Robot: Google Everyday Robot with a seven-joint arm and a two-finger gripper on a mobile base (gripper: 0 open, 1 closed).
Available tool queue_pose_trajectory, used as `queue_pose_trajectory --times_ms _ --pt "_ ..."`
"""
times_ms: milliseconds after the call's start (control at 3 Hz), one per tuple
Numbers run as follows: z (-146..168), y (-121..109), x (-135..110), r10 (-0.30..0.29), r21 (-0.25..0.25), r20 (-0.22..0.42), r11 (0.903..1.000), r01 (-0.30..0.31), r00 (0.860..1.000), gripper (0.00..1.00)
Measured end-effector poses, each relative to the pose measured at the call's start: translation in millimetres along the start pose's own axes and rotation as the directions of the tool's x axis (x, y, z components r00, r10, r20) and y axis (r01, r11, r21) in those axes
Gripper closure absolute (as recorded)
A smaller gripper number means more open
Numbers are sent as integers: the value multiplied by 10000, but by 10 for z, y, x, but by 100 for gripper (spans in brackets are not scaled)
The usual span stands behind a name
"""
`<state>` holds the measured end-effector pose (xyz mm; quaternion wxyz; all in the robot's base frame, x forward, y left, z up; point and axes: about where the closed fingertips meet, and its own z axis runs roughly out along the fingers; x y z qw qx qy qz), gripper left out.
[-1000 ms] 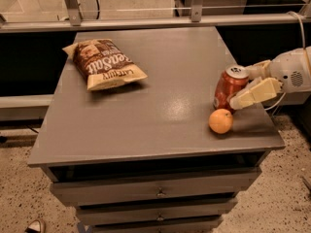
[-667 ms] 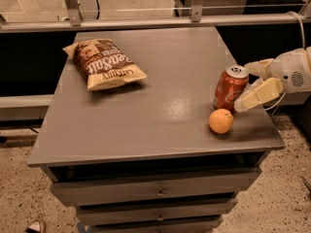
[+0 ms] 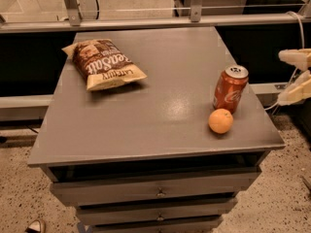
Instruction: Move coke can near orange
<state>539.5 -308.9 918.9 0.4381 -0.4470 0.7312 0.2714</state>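
Jaws apart: the gripper (image 3: 283,79) has let go of the coke can (image 3: 230,89) and drawn back past the right edge of the cabinet top (image 3: 146,130)
Can upright just beside the orange (image 3: 221,121), near right; placement looks done. Chip bag (image 3: 104,63), far left, reads "Sea Salt", "Late July"

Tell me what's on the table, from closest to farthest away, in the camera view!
orange → coke can → chip bag. The gripper hangs open past the right edge of the table, out beside the can, holding nothing.
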Motion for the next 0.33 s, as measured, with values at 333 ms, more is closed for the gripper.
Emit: queue_pose_trajectory --times_ms 333 --pt "-150 -78 -127 -352 233 257 9991 346 9990 0"
